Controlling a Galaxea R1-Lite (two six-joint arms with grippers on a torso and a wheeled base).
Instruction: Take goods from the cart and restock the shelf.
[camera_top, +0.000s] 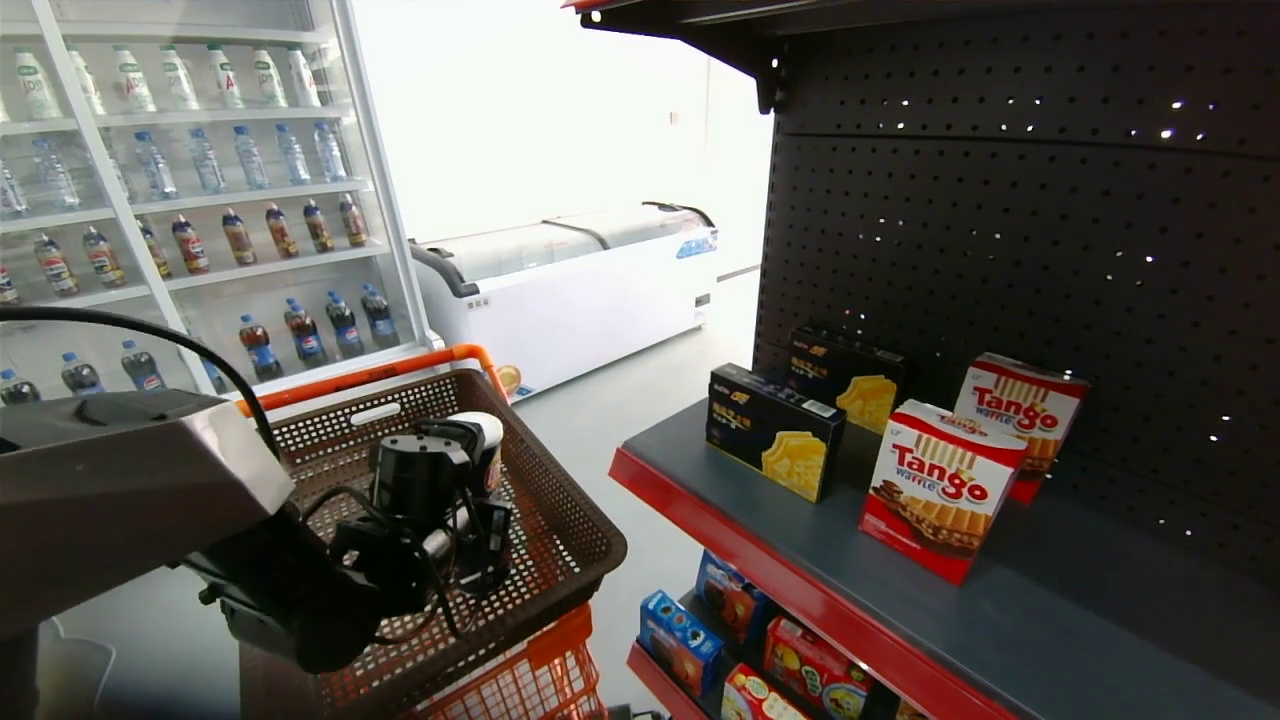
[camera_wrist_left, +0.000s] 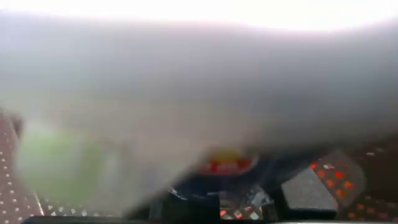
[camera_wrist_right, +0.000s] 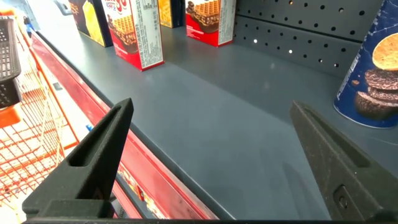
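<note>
Shelf (camera_top: 1050, 620) grey, right end effector (camera_wrist_right: 211, 106) wide open, empty, left end effector (camera_top: 470, 525) grip unclear, freezer (camera_top: 580, 300) behind

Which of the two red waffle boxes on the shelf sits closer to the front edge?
The left red box; the other red box stands behind it, near the perforated back panel.

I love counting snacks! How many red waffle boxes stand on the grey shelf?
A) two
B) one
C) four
A: two red waffle boxes stand upright on the grey shelf, one behind the other, next to two black boxes.
</note>
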